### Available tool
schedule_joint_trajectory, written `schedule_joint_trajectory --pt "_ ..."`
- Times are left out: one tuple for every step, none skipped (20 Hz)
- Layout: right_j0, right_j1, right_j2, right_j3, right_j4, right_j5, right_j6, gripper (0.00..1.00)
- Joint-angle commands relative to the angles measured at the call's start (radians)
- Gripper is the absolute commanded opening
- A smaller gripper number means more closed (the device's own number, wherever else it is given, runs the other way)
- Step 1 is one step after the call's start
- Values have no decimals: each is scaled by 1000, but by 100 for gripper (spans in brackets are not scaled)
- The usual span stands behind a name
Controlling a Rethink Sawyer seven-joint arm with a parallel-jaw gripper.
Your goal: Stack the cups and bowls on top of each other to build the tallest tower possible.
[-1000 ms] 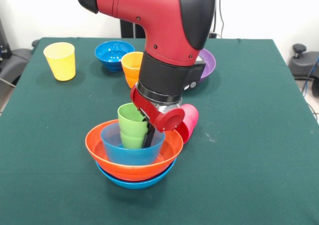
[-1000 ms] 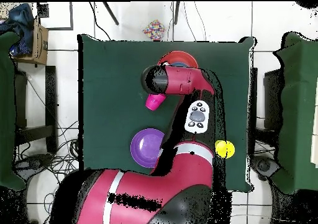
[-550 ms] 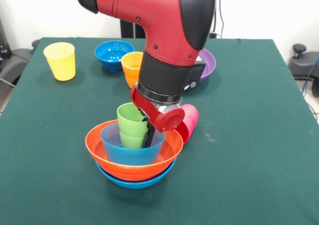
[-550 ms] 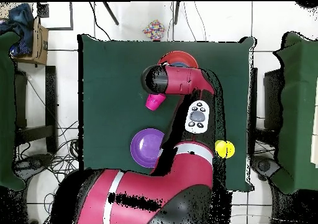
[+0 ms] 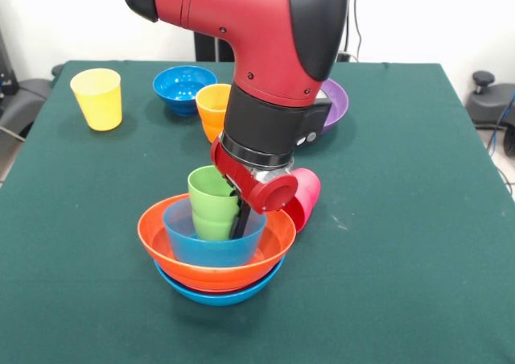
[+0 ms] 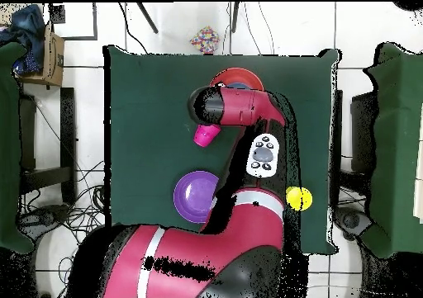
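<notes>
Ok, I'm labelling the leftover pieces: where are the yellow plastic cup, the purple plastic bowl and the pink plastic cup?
yellow plastic cup (image 5: 97, 100), front view, outer wall.
purple plastic bowl (image 6: 195, 197), overhead view, inside bottom.
pink plastic cup (image 5: 307, 192), front view, side wall.

Green cup (image 5: 211, 205) upright in nested light-blue and orange bowls (image 5: 216, 255).

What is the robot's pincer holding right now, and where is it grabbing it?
It looks like the pincer grips the green cup by its rim on the side next to the arm, one finger going down inside the small blue bowl. The grip itself is partly hidden.
</notes>
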Motion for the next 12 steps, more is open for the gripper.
schedule_joint_trajectory --pt "-15 52 109 3 6 133 -59 0" --pt "-14 54 107 2 6 131 -57 0" --pt "-13 52 106 6 6 129 -55 0" --pt "-12 53 105 6 6 128 -55 0" --pt "-13 54 105 7 6 128 -55 0" --pt "-13 56 106 7 6 128 -56 0" --pt "-14 58 105 4 6 133 -58 0" --pt "-15 60 107 5 8 135 -56 0" --pt "-16 62 108 6 7 131 -56 0" --pt "-16 63 109 7 8 133 -56 0" --pt "-17 64 110 8 9 134 -56 0" --pt "-16 65 109 6 9 134 -57 0"
